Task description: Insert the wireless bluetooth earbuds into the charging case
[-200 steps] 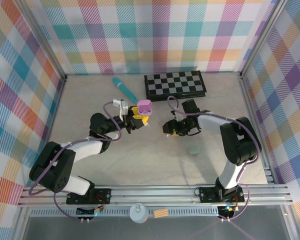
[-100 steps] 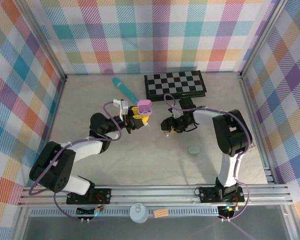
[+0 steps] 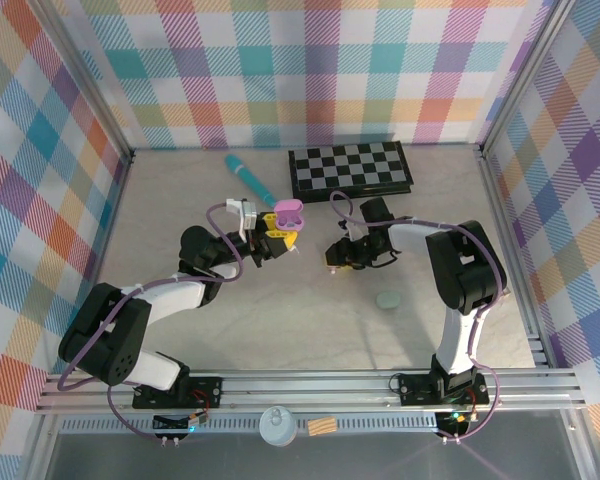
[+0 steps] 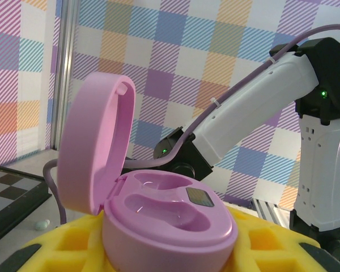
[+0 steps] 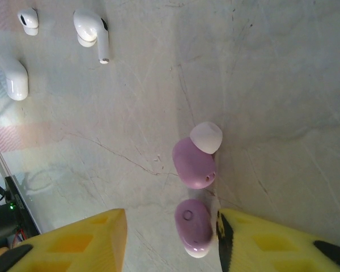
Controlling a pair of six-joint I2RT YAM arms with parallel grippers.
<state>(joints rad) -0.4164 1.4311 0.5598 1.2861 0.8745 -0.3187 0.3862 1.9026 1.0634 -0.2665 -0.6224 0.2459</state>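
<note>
My left gripper (image 3: 278, 237) is clamped on the pink charging case (image 4: 170, 218), which has its lid raised. My right gripper (image 5: 171, 232) hangs low over the table (image 5: 272, 85), jaws parted around one purple earbud (image 5: 194, 225). The right finger may touch it; I can't quite tell. A second purple earbud (image 5: 194, 161) lies just beyond, with the white earbuds (image 5: 92, 29) well apart.

Pale marbled table (image 3: 280, 330). At the back: teal stick (image 3: 248, 176), chessboard (image 3: 350, 168) just right of it. Small pale pebble-like case (image 3: 388, 299) alone, right of centre. Right wrist view: two pink-purple earbuds (image 5: 194, 163) lying close together, three white earbuds (image 5: 92, 31) well apart from them
</note>
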